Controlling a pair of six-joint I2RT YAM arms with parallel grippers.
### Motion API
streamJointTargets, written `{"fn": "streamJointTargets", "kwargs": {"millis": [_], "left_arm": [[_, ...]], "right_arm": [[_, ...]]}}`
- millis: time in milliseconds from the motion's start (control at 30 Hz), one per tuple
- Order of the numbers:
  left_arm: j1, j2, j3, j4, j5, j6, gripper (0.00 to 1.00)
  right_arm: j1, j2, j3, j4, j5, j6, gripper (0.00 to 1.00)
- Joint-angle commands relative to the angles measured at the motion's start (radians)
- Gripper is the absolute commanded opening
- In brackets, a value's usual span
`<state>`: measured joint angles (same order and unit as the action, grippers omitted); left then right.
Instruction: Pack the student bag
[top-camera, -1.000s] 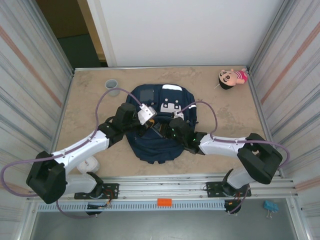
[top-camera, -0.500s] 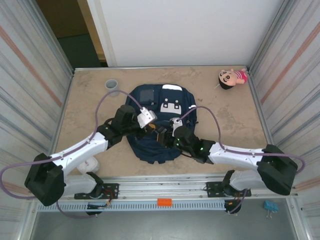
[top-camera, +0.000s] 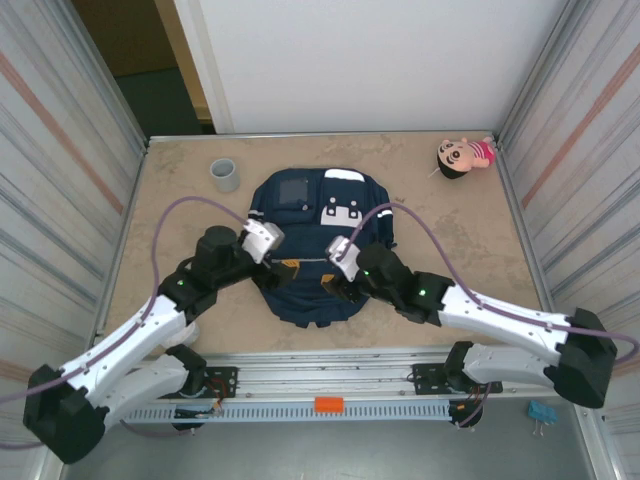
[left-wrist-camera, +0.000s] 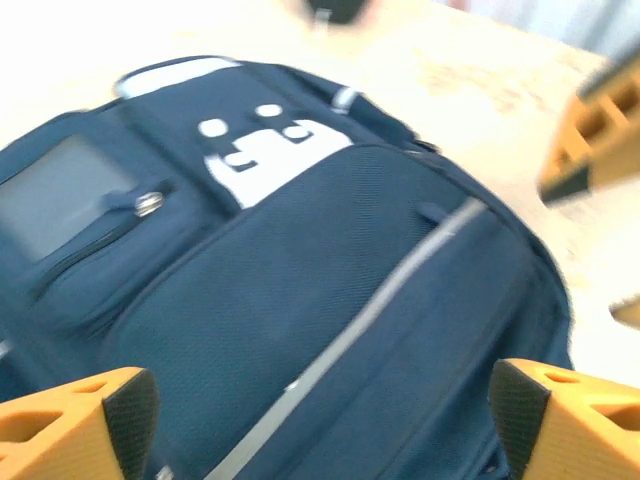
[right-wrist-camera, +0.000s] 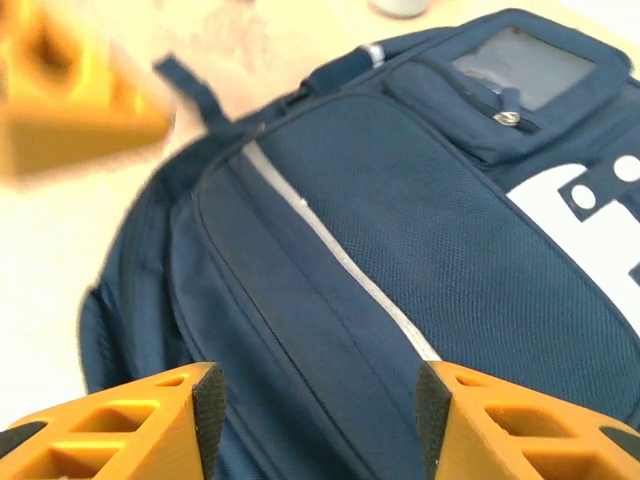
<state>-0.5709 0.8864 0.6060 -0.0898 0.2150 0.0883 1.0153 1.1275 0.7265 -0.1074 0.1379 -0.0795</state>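
- Both arms have risen a little. The left gripper (left-wrist-camera: 320, 428) and right gripper (right-wrist-camera: 318, 425) now sit over the middle of the student bag (top-camera: 322, 205).
- The left gripper gapes wide, the right is partly open, and both hold nothing.
- The bag lies flat mid-surface (top-camera: 480, 270), pockets up.
- Judgement: bag released; the doll (top-camera: 462, 155) is unpacked, so the task looks unfinished.

Navy student bag (top-camera: 312, 228) laid flat at the centre of the table (top-camera: 480, 225)
White patches are set toward twelve o'clock; front pockets are faced upward.
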Motion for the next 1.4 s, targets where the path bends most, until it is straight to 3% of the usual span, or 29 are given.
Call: {"fn": "streamJointTargets", "kwargs": {"millis": [0, 133, 300, 367, 433, 500, 667, 800, 1000, 1100, 1233, 1367], "left_arm": [[0.090, -0.055, -0.057, 0.003, -0.108, -0.245, 0.88], [0.230, -0.057, -0.098, -0.032, -0.046, -0.353, 0.88], [0.320, -0.021, -0.111, -0.034, 0.041, -0.409, 0.88], [0.323, -0.005, -0.107, -0.029, 0.050, -0.409, 0.88], [0.325, 0.010, -0.105, -0.021, 0.052, -0.416, 0.88], [0.324, 0.018, -0.101, -0.012, 0.051, -0.425, 0.88], [0.326, 0.037, -0.100, -0.013, 0.011, -0.496, 0.87], [0.328, 0.051, -0.098, -0.024, 0.010, -0.522, 0.86], [0.329, 0.051, -0.103, -0.043, 0.003, -0.559, 0.86], [0.336, 0.060, -0.089, -0.087, -0.007, -0.595, 0.85], [0.343, 0.066, -0.086, -0.092, -0.004, -0.575, 0.85], [0.345, 0.084, -0.081, -0.058, 0.036, -0.541, 0.79]], "right_arm": [[-0.005, 0.117, 0.046, 0.022, -0.045, -0.252, 0.51], [-0.046, 0.320, 0.102, 0.103, -0.130, -0.196, 0.46], [-0.052, 0.493, 0.137, 0.050, -0.092, -0.250, 0.43], [-0.031, 0.498, 0.164, -0.008, -0.059, -0.290, 0.47], [-0.004, 0.463, 0.202, -0.063, -0.032, -0.305, 0.59], [0.002, 0.406, 0.243, -0.126, -0.083, -0.290, 0.64], [0.047, 0.306, 0.257, -0.187, -0.174, -0.236, 0.68], [0.131, 0.340, 0.227, -0.174, -0.111, -0.221, 0.68], [0.147, 0.480, 0.223, -0.029, -0.033, -0.220, 0.69], [0.130, 0.535, 0.232, -0.001, 0.014, -0.269, 0.59], [0.147, 0.459, 0.181, -0.014, 0.053, -0.372, 0.23], [0.125, 0.277, 0.118, -0.069, 0.014, -0.491, 0.01]]}}
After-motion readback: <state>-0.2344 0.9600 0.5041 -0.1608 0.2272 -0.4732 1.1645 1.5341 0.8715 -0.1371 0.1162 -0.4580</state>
